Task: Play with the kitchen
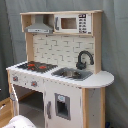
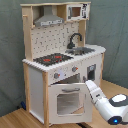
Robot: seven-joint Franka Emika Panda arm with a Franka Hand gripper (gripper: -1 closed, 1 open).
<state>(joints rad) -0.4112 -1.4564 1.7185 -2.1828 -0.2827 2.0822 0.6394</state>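
Reaching beside the kitchen oven door, arm (pincer grip unclear)

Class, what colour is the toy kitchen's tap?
Black. The tap shows best in the first exterior view.

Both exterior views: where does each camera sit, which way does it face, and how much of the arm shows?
First exterior view: off the kitchen's tap end, facing it at an angle; only a pale bit of arm at the bottom edge.
Second exterior view: off its hob end, facing the oven door; the white arm reaches in low from the second exterior view's right.
Shared: the kitchen, hob, tap, microwave.
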